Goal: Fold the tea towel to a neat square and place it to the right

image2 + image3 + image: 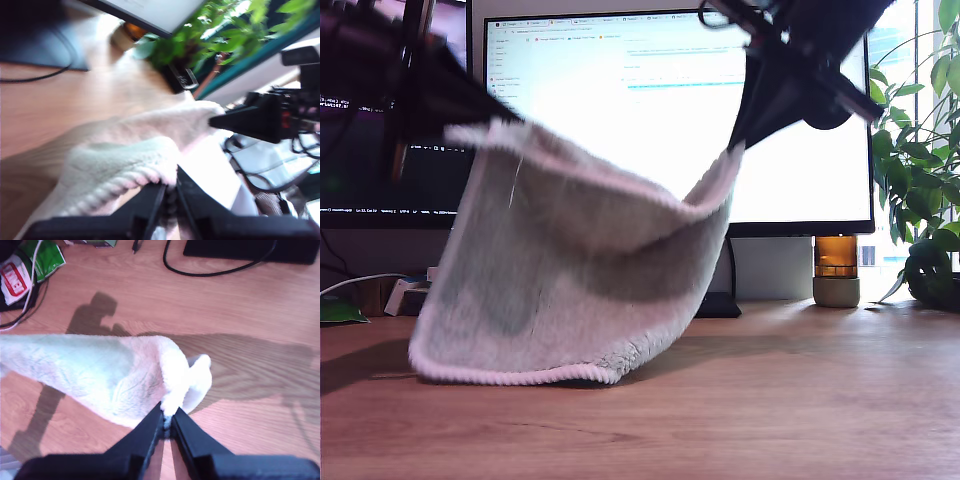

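Towel (570, 290) hung unfolded, both end effectors (170, 192) (167, 421) clamped on corners, lower hem touching tabletop (800, 400); squaring and placement remained.

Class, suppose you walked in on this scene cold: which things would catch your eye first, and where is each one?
The tea towel strikes first: it hangs in mid-air before the bright monitor, its two upper corners pinched by my first end effector and my second end effector, while its corded bottom hem drags on the wooden desk. Next comes the leafy plant at the exterior view's right edge.
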